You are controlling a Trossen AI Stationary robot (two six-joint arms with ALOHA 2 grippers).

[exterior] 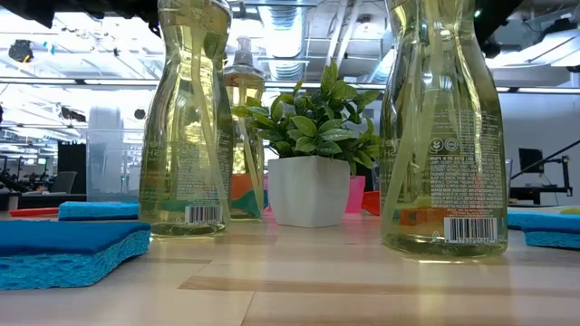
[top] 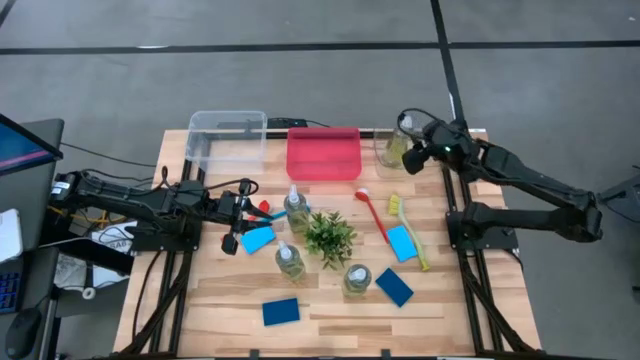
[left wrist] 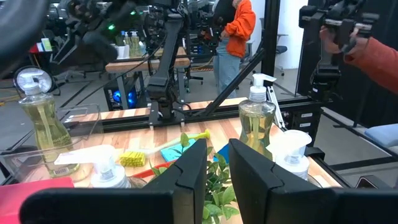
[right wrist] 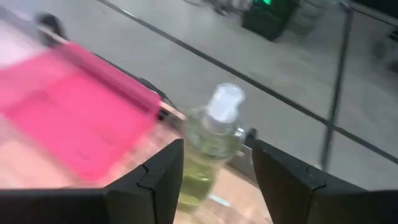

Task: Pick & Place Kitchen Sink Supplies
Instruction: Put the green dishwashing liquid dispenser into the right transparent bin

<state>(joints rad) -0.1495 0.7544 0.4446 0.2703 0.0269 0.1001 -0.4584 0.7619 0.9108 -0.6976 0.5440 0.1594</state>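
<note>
Clear, liquid-heavy, slippery pump bottle (right wrist: 208,152) sits between our right hand's (right wrist: 214,171) wide fingers; we'd grip its body, while our left hand (top: 237,212) waits narrow and empty.

Four small clear plastic pump bottles of yellow-green liquid show from above. One stands upright at the far right of the worktop (top: 392,150), right of the pink bin, between the right arm's spread fingers (right wrist: 155,180). Three more stand upright around the plant: one at its far left (top: 296,207), one at its near left (top: 288,261), one at its near right (top: 356,279).

Four flat blue rectangular sponges lie flat: one left of the plant (top: 258,239), one near the front edge (top: 281,312), one at front right (top: 394,287), one further right (top: 401,243).

A thin red long-handled brush (top: 374,214) lies right of the plant, and a thin yellow long-handled brush (top: 407,230) lies beside it, passing by the right-hand sponge.
</note>
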